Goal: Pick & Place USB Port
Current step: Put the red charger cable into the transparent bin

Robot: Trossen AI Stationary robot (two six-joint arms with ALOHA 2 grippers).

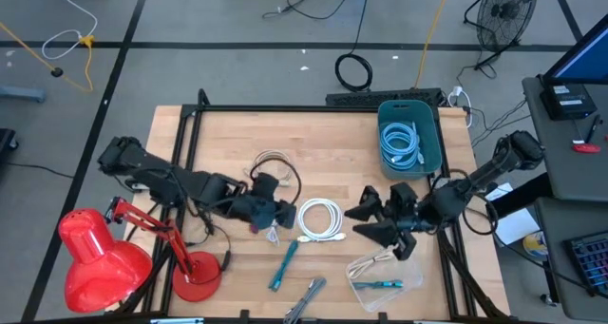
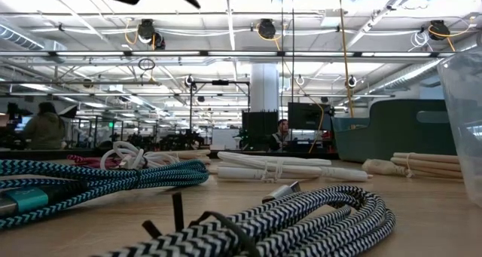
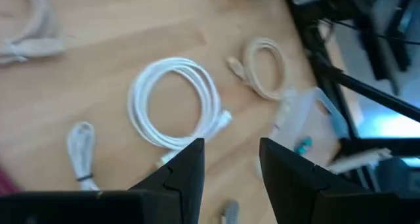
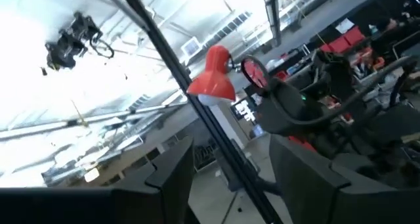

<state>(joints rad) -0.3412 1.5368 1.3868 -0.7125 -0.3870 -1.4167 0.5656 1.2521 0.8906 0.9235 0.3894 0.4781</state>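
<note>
Catalogued from the high view: a white coiled USB cable (image 1: pixel 320 220) was recorded on the tabletop (image 1: pixel 228 143) between both arms, near a teal bin (image 1: pixel 410 137). The left end effector (image 1: pixel 275 213) was placed just beside it, the right end effector (image 1: pixel 366 221) near. From the left wrist view, that end effector's fingers (image 3: pixel 187 175) were seen parted, empty, the cable (image 3: pixel 176 103) just ahead. From the right wrist view, parted jaws held nothing. The cable was judged light, limp, best pinched across its coil.

I can read no text, label, brand or number from here; nothing legible on the table, the cables, the arms or the room behind.
</note>
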